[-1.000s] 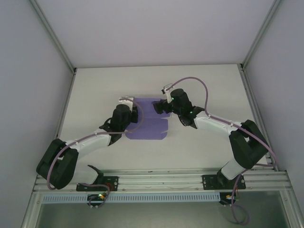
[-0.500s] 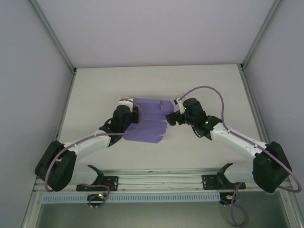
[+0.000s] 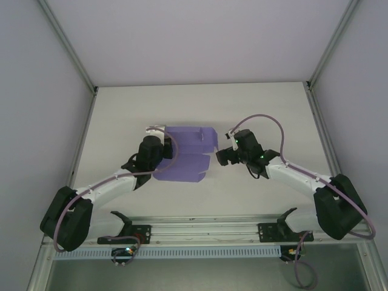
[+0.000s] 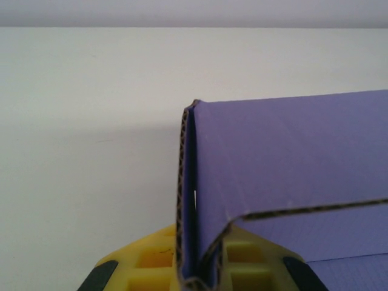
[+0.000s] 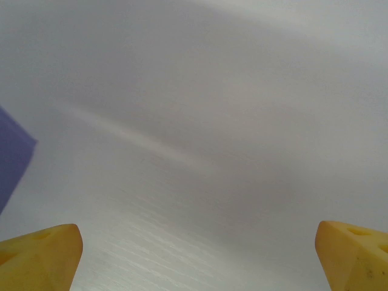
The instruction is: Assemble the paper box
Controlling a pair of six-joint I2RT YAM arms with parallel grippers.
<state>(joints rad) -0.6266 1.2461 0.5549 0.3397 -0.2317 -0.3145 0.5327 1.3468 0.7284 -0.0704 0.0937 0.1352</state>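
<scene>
Pulled back from over the card a second ago, the right gripper [image 3: 220, 156] now sits just off the 3 o'clock edge of the paper box [image 3: 185, 159], no longer touching it, while the left arm has shifted slightly toward 9 o'clock with the card in tow.

The left gripper [image 3: 155, 155] clamps the box at its 9 o'clock edge. Its wrist camera shows the yellow fingers [image 4: 151, 262] closed on a folded corner of the card [image 4: 291, 157]. That grip appears meant to anchor the piece and keep the crease from springing open. The right gripper [image 5: 197, 242] has its fingers spread wide and empty above the bare table [image 5: 212, 121], with a sliver of purple [image 5: 11, 151] at its 9 o'clock. It is probably free to approach the next flap.

The box lies near the middle of the table [image 3: 254, 103], only partly formed. Seen from above, it reads as two matte purple panels meeting at a crease, with a round-cornered flap at the far panel's 3 o'clock end. Up close, the cut edges show brown fluted board, and one panel stands up from the fold at the gripped corner.
</scene>
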